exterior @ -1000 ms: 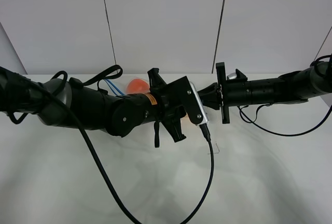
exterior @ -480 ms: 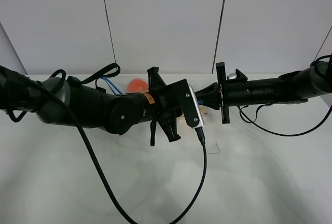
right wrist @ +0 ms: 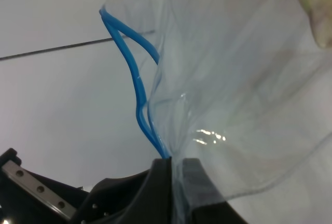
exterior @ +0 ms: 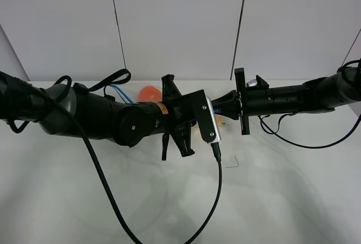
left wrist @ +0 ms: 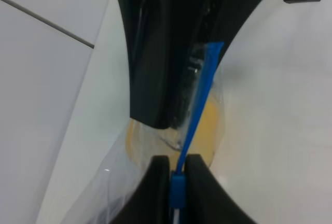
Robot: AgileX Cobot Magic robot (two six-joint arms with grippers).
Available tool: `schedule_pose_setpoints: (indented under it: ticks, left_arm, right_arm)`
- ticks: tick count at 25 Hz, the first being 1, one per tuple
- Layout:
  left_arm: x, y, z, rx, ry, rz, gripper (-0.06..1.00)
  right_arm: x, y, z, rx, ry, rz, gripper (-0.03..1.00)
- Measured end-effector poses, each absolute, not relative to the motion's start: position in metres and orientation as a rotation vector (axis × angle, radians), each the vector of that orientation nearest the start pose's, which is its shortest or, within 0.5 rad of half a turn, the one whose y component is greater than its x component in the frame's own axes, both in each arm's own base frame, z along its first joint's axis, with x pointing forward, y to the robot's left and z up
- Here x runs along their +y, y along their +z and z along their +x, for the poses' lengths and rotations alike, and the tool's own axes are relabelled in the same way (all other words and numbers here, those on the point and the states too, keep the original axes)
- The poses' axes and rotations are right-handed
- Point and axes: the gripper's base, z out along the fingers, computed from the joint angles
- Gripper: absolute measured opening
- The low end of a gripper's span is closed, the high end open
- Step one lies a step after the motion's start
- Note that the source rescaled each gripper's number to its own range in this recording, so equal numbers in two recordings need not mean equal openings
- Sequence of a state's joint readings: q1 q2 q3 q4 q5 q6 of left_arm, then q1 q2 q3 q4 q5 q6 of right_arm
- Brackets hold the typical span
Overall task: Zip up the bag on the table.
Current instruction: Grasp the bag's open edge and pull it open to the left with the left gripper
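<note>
The clear bag (right wrist: 244, 79) lies on the white table (exterior: 282, 199), mostly hidden behind both arms in the high view. Only an orange (exterior: 149, 92), a yellow fruit and a loop of its blue zip strip (exterior: 120, 94) show there. In the left wrist view my left gripper (left wrist: 177, 165) is shut on the blue zip strip (left wrist: 199, 105), with a yellow fruit (left wrist: 206, 130) showing through the plastic behind it. My right gripper (right wrist: 175, 168) is shut on the bag's edge where the strip (right wrist: 132, 73) ends. Beyond it the strip's two halves stand apart. The grippers meet near the table's middle (exterior: 223, 109).
A black cable (exterior: 217, 184) hangs from the left wrist down across the front of the table. Another cable (exterior: 307, 144) droops under the right arm. A grey panelled wall (exterior: 180, 24) stands behind the table's far edge.
My left gripper's jaws have closed onto the blue strip. The left wrist has shifted slightly left and toward the table's front. The right arm has not moved.
</note>
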State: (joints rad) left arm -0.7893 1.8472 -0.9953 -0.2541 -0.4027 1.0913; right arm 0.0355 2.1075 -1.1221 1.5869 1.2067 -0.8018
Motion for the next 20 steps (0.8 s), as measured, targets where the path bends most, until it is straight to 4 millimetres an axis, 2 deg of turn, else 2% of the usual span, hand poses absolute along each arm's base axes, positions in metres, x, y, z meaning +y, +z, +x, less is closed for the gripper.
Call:
schedule_pose_setpoints:
  ticks: [13,20]
  left_arm:
    - [-0.273,0.194,0.286,1.316,0.202,1.423,0.00]
    - [-0.260,0.194,0.297,1.319,0.264,1.422,0.00]
  right_arm:
    - [0.098,0.139,0.369,2.411,1.844,0.336,0.00]
    - [0.098,0.140,0.371,2.393,1.846,0.359,0.00]
